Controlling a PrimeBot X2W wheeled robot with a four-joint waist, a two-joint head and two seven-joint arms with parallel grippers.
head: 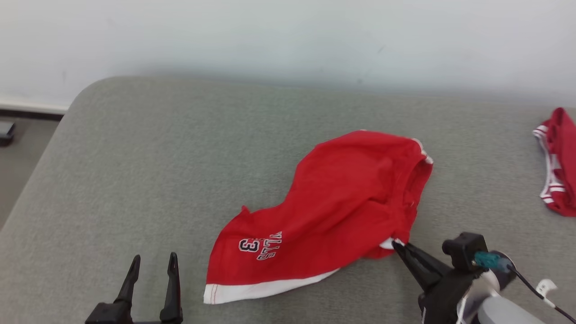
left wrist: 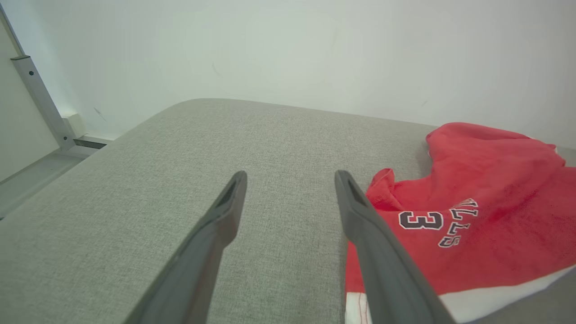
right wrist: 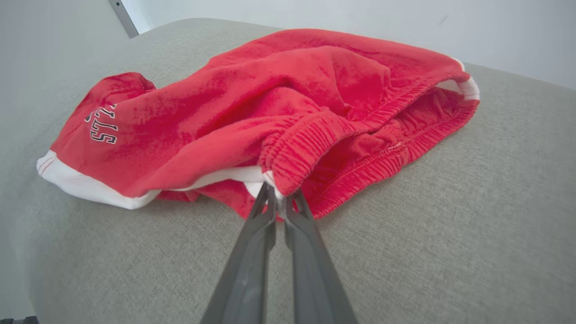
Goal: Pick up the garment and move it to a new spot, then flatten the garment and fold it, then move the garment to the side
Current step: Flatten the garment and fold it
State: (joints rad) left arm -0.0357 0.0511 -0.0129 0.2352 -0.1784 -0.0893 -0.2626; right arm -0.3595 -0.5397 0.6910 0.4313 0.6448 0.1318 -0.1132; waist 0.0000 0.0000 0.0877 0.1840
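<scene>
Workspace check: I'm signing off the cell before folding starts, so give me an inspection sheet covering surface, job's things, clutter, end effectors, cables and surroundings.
Surface: grey fabric pad, rounded corner.
Job's things: shorts, red, crumpled, white hem, number 3 showing.
Clutter: second garment, red and white, at the pad's right edge.
End effectors: left end effector open, left of the shorts; right end effector shut on the shorts' edge.
Cables: black cable off the right wrist.
Surroundings: pale wall behind; floor at left, with a dark object.
</scene>
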